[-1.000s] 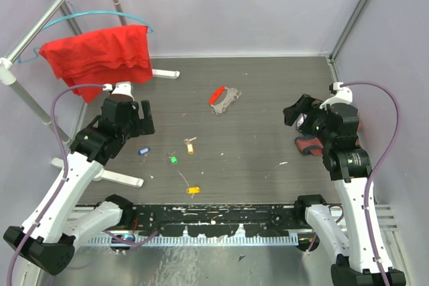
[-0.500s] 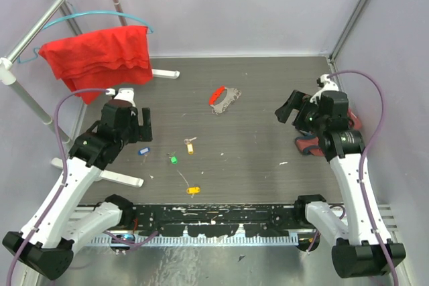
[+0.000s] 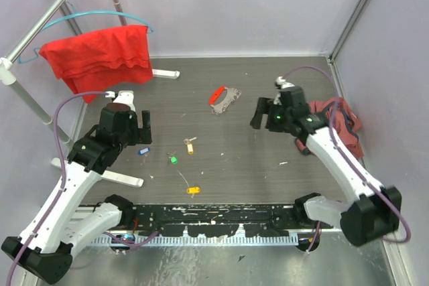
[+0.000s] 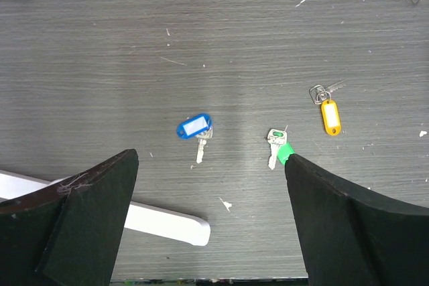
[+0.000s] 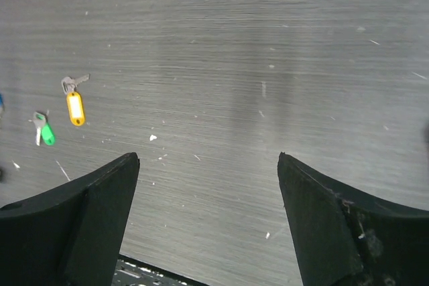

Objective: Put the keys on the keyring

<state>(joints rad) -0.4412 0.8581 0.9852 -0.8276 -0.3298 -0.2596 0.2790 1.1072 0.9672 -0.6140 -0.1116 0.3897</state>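
1. Left gripper (image 4: pixel 211 159): jaws spread wide, nothing between them, hanging over the table (image 3: pixel 268 165) above the blue-tagged key (image 4: pixel 194 128) and the green-tagged key (image 4: pixel 276 149).
2. Right gripper (image 5: pixel 207 159): likewise released and empty, over bare table right of the keys and near the keyring (image 3: pixel 224 98).
3. Keys: four lie loose and flat, well apart. The blue and green ones are nearest the left arm, the yellow-tagged key (image 4: pixel 329 113) is just beyond the green one, and the orange-tagged key (image 3: pixel 193 190) is closest to the arm bases. None is on the keyring.
4. Keyring: red bar with wavy metal loop, lying unheld toward the far middle of the table.
5. Judged stage: approach only; no key picked up yet.
6. Risk: the keys lie flat and thin. A pinch from above may skate over the metal and flick a key away; the plastic tag looks the safer hold.
7. Risk: the green-tagged key sits just beside one left finger. A descent on the blue one could knock it aside.
8. Risk: the white rack foot (image 4: pixel 167 222) lies near the left fingers and may foul a low approach.
9. Risk: an unrestrained keyring will likely slide when a key is pressed against it, so the right gripper should hold it first.
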